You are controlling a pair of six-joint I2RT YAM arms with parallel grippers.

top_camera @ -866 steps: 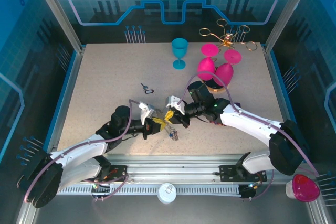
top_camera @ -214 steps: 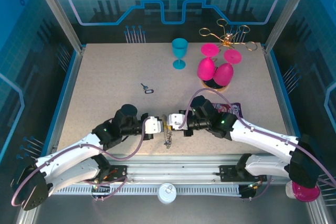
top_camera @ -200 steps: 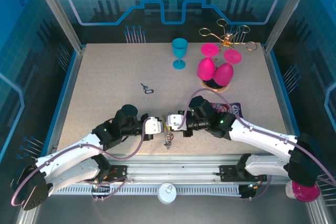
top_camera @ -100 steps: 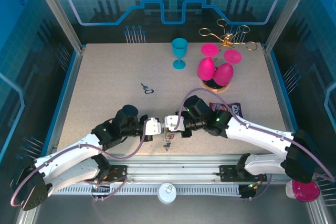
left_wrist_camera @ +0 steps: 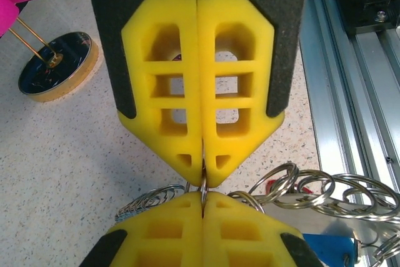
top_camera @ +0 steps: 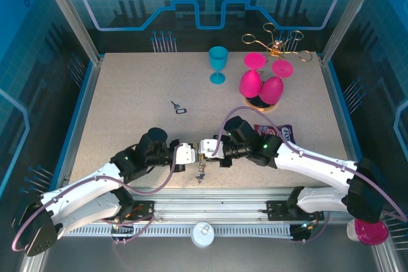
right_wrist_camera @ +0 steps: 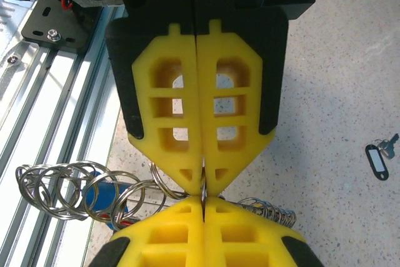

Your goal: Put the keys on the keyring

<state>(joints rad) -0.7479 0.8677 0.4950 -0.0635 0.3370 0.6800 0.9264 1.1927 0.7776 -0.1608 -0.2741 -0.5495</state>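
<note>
Speckled beige tabletop (top_camera: 127, 93) is stretching across a blue-lit enclosure, and most of the work is happening near its lower middle.

Left of centre in the overhead view, a loose key (top_camera: 179, 107) with a dark tag is lying on its own, well apart from both arms and not yet on anything. It is also showing at the right edge of the right wrist view (right_wrist_camera: 380, 157).

Below it, the left gripper (top_camera: 193, 155) is reaching in from the lower left with its yellow fingers (left_wrist_camera: 169, 236) pressed together, pinching a thin metal ring. That ring is part of the keyring (top_camera: 201, 173), whose chain of silver loops is dangling just beneath the fingertips. The left wrist view is showing those loops (left_wrist_camera: 325, 189) bunching at the lower right, with a blue tag (left_wrist_camera: 328, 248) already hanging among them.

Meeting it tip to tip, the right gripper (top_camera: 203, 151) is likewise closing narrowly on the same ring, its fingers (right_wrist_camera: 169, 236) touching.

So the task is looking partly done: at least one tagged key is sitting on the chain, while the loose key is waiting to be fetched and threaded. Whether a key is being worked on between the fingertips, I cannot tell.
</note>
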